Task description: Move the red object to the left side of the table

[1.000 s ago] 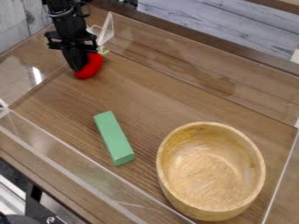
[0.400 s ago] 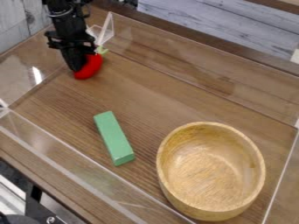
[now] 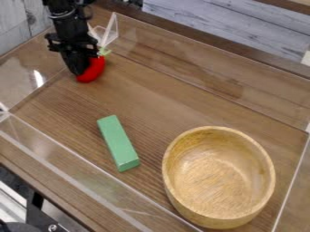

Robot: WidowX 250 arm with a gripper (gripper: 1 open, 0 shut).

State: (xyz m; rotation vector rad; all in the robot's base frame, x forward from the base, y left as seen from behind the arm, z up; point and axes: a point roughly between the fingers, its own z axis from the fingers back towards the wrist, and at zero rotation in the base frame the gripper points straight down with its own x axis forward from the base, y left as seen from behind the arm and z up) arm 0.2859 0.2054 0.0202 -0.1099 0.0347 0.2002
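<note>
The red object [image 3: 90, 72], a small strawberry-like toy with a bit of green at its top, sits at the far left of the brown wood-grain table [image 3: 200, 95]. My black gripper [image 3: 79, 62] comes straight down onto it, with the fingers closed against the toy's sides and covering its upper half. The toy looks to be resting on the tabletop, close to the left acrylic wall.
A green rectangular block [image 3: 118, 142] lies flat near the table's middle front. A round light wooden bowl [image 3: 219, 131] stands at the front right. Clear acrylic walls [image 3: 49, 136] border the table on all sides.
</note>
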